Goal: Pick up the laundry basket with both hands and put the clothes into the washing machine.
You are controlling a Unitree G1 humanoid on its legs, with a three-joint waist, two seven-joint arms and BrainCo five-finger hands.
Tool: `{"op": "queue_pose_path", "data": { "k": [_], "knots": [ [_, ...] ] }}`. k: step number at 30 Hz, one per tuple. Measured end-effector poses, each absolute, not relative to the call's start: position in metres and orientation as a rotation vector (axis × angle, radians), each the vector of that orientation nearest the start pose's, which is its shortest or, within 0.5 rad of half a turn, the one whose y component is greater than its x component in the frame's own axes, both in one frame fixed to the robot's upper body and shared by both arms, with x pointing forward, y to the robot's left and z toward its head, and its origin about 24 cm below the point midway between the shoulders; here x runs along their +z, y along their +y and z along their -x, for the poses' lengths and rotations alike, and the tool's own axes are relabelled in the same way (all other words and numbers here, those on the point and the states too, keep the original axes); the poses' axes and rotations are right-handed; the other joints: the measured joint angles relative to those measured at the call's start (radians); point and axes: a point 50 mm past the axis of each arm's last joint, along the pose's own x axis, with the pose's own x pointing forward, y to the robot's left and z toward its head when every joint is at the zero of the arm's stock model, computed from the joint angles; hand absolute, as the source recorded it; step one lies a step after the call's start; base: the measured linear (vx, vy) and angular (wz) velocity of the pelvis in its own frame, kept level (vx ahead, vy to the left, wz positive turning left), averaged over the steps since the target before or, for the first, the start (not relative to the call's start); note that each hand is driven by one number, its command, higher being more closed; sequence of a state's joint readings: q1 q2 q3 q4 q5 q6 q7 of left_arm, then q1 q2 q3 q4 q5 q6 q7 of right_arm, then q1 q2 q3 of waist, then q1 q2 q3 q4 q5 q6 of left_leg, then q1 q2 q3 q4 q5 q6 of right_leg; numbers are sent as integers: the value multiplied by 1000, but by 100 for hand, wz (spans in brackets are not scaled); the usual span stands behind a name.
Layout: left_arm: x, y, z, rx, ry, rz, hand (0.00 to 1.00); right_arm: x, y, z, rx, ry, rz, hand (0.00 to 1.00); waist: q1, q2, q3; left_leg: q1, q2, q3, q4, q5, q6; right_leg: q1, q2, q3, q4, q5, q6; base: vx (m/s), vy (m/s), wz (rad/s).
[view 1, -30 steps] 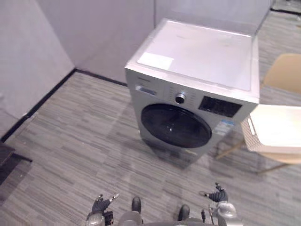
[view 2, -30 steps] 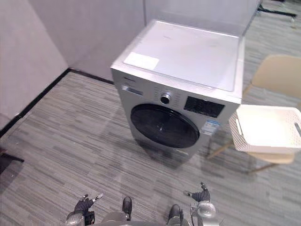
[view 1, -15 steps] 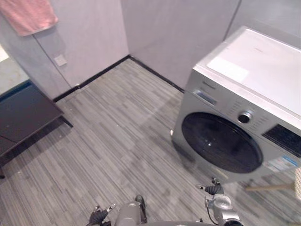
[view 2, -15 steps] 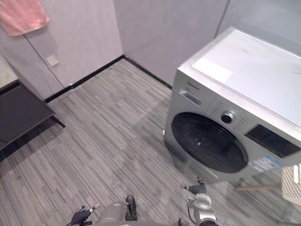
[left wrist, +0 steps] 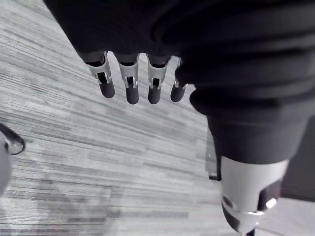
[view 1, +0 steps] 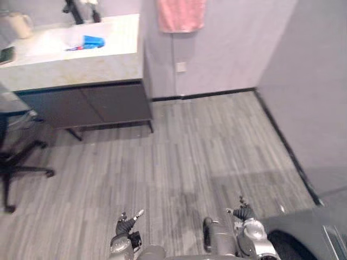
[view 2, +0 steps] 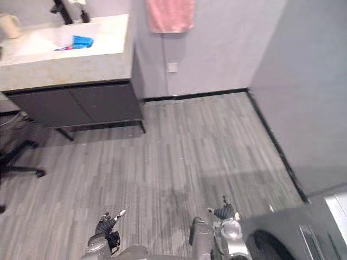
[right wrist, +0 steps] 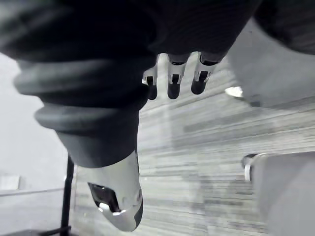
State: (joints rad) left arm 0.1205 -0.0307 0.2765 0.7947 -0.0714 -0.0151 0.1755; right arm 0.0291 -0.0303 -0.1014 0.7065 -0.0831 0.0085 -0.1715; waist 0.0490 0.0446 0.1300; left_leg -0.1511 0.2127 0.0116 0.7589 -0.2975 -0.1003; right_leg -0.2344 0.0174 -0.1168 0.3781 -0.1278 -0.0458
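1. At the far left, the black star base of a wheeled chair (view 1: 21, 165) stands on the floor beside a dark cabinet (view 1: 89, 105).
2. The cabinet carries a pale stone counter (view 1: 81, 65). A cream jug (view 1: 20, 24), a black tap (view 1: 73, 11) and a blue cup (view 1: 92, 41) sit on it. Any print on the cup is too small to read.
3. A pink towel (view 1: 180, 13) hangs on the grey wall just right of the counter, with a white socket (view 1: 180, 66) below it.
4. The floor (view 1: 206, 146) is grey streaked planking, edged by a black skirting (view 1: 284, 146) where it meets the right-hand wall.
5. The left hand (view 1: 127, 223) hangs low above the floor. Its fingers (left wrist: 131, 88) lie straight, side by side, and hold nothing.
6. The right hand (view 1: 242, 212) hangs likewise, with its fingers (right wrist: 173, 83) straight, close together and empty.
7. The washing machine (view 1: 312, 233) shows at the lower right corner, just beside the right hand, as a dark front with part of the round door.
8. Half a second ago the machine stood across the right half of the eye views. A second ago the white laundry basket sat on a tan chair to its right. The whole view has since swung left, bringing the counter and the towel in. Both hands hang as before.
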Motion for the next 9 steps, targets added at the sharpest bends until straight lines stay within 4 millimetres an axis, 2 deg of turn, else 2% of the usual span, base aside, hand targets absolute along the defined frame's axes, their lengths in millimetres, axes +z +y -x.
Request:
{"op": "queue_pose_path", "data": {
  "k": [1, 2, 3, 5, 6, 7, 9],
  "knots": [
    [-139, 198, -124, 476, 897, 114, 0, -113, -182, -178, -245, 741, 118, 0, -1, -30, -3, -15, 46, 131, 23, -4, 5, 75, 3, -24, -71, 10, -16, 285, -237, 23],
    [-139, 198, -124, 473, 896, 113, 0, -112, -182, -178, -245, 739, 115, 0, -3, -31, -3, -18, 51, 155, 15, -5, 6, 86, 3, -29, -84, 13, -17, 239, -213, 36],
    [-137, 195, -130, 462, 884, 116, 0, -113, -183, -178, -253, 741, 110, 0, -7, -40, -3, -20, 62, 222, -57, -5, 6, 124, 2, -44, -121, 19, -18, 197, -150, 36],
    [-134, 190, -141, 426, 861, 108, 0, -115, -189, -174, -276, 762, 110, 0, -7, -37, -7, -20, 49, 249, -219, 6, 2, 146, 3, -64, -150, 23, -14, 143, -66, 31],
    [-132, 188, -148, 408, 849, 105, 0, -119, -195, -169, -295, 786, 112, 0, -8, -22, -14, -7, 26, 235, -385, 74, -4, 158, 12, -72, -171, 29, -4, 109, 45, 6],
    [-132, 189, -148, 395, 848, 91, 0, -122, -197, -165, -303, 811, 110, 0, -6, -14, -19, 11, 11, 221, -442, 170, 15, 166, 19, -64, -182, 31, -1, 114, 72, -4],
    [-134, 194, -145, 391, 862, 62, 0, -129, -195, -155, -310, 853, 98, 0, -7, -35, -27, 65, -22, 229, -518, 199, 21, 193, -6, -49, -209, 42, 18, 107, 68, -5]
  ]
}}
